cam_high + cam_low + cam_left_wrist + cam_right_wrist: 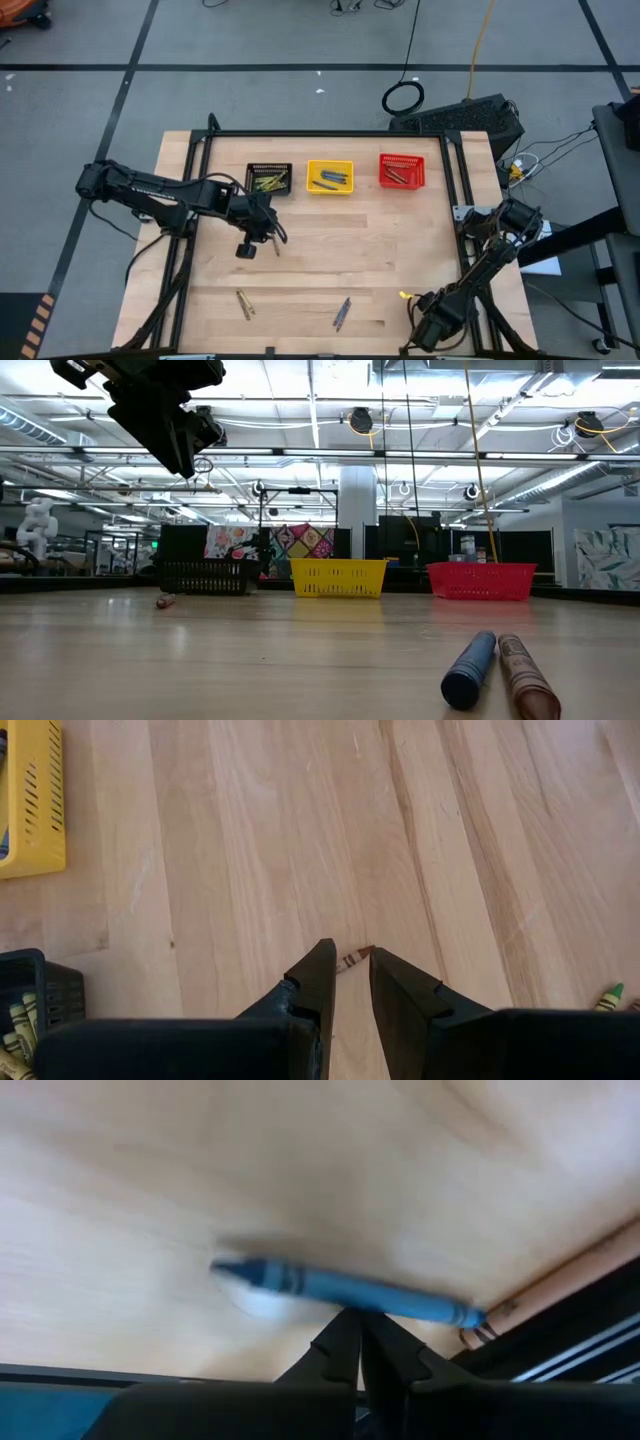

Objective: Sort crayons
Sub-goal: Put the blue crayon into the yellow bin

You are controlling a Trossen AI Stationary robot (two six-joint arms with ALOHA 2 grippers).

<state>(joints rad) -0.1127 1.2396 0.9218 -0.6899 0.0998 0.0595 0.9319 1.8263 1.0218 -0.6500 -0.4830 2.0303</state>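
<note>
Left gripper (348, 982) hovering above bare wood in front of the black mesh basket (269, 179), dark fingers slightly parted with nothing between them. Directly below, seen through the gap, a brownish-red crayon (352, 960) lying flat on the pale wooden table (400, 250), not touched. Same crayon showing in the low view as a small stub (166, 601) just in front of the black basket.

Farther out, along the table's back edge, three baskets in a row: black with olive-yellow crayons (268, 183) inside, yellow mesh basket (330, 164) with blue ones, red mesh basket (402, 159) with brownish-red ones. Sorting by colour apparently well under way.

Near the front edge, still loose: an olive-yellow pair (244, 304) toward the left, and a blue and brownish-red pair (341, 314) near the middle. In the right wrist view, a blue crayon (345, 1291) with another pale one beside it, by the frame.

Right gripper (359, 1342) moving low at the front right corner, fingers pressed together, empty.

Judged state: most crayons binned, a handful left. Likely next: right gripper opening near the blue crayon.
</note>
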